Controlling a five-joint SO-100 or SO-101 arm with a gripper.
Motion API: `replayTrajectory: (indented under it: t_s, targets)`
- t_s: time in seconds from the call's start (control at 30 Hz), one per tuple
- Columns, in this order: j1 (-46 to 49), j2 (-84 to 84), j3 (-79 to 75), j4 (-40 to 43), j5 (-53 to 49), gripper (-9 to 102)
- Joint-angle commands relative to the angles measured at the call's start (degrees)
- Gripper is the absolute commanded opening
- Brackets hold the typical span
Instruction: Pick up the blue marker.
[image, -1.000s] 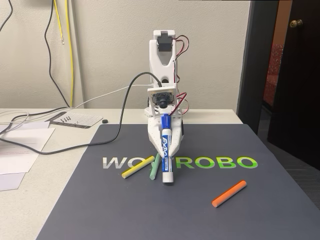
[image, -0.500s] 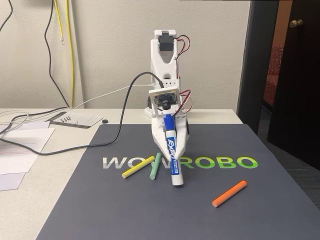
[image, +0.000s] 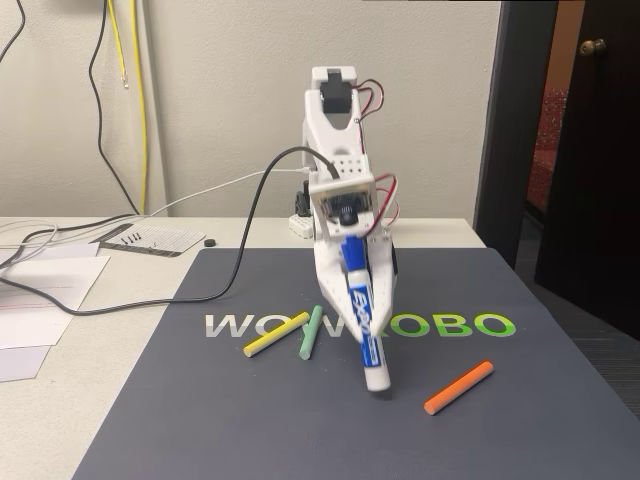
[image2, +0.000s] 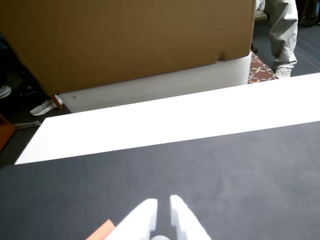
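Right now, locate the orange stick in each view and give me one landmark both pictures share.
Fixed view: the orange stick lies on the dark mat, low and right of the blue marker held in the jaws.
Wrist view: one end of it pokes in at the bottom edge, just left of the white jaws.
Shared landmark: the dark mat, with the pale table edge beyond it.
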Motion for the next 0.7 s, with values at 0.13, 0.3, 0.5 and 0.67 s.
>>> replayTrajectory:
  t_s: [0.13,0.3,0.5,0.67]
  targets:
    - [-0.53,-1.58,-2.02,-4.75,0.18,0]
    - [-1.23,-5.98,-6.77,-5.71,0.79,0]
    - [-2.02,-10.81,-14.24,-3.52,0.88,0]
    - [-2.64,-12.04,-18.11,-0.88,0.62,0]
